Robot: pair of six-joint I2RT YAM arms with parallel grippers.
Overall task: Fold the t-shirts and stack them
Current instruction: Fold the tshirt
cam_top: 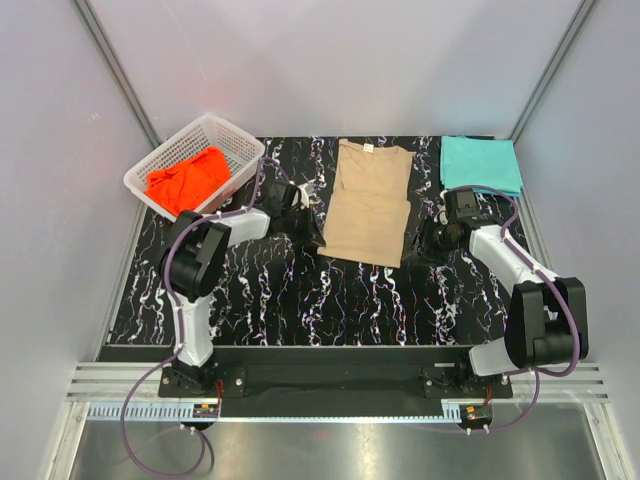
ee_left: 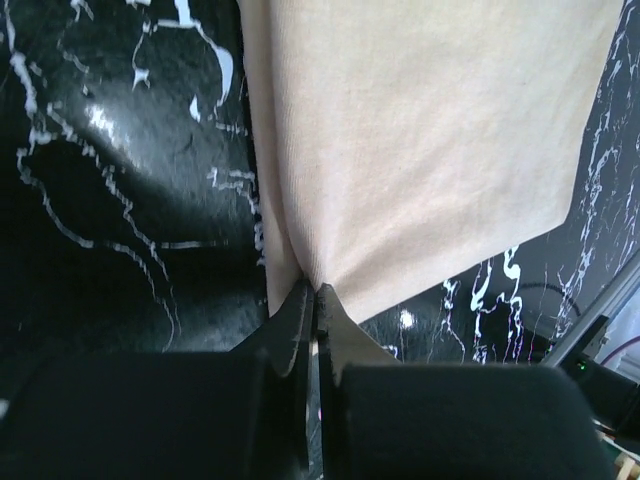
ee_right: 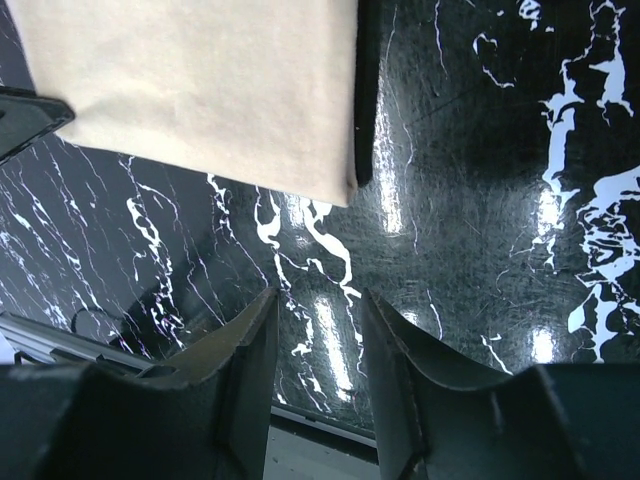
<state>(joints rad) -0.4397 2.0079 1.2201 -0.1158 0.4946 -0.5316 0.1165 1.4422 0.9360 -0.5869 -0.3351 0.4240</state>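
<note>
Layout: tan t-shirt (cam_top: 370,200) flat mid-table. Left gripper (ee_left: 315,295) clamped on its near-left corner, cloth pinched between closed jaws. Right gripper (ee_right: 318,300) parted, empty, over bare table (cam_top: 250,290) beside the near-right corner. Teal t-shirt (cam_top: 480,162) far right; orange-red t-shirt (cam_top: 188,178) in basket (cam_top: 240,145), far left.

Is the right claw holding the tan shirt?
No, the right gripper is open over the table, with the tan shirt lying ahead of its fingers, untouched.

One high camera behind the near edge surveys the whole table (cam_top: 280,290); two wrist cameras peer down close, both catching the near edge of the tan t-shirt (cam_top: 370,205).
</note>
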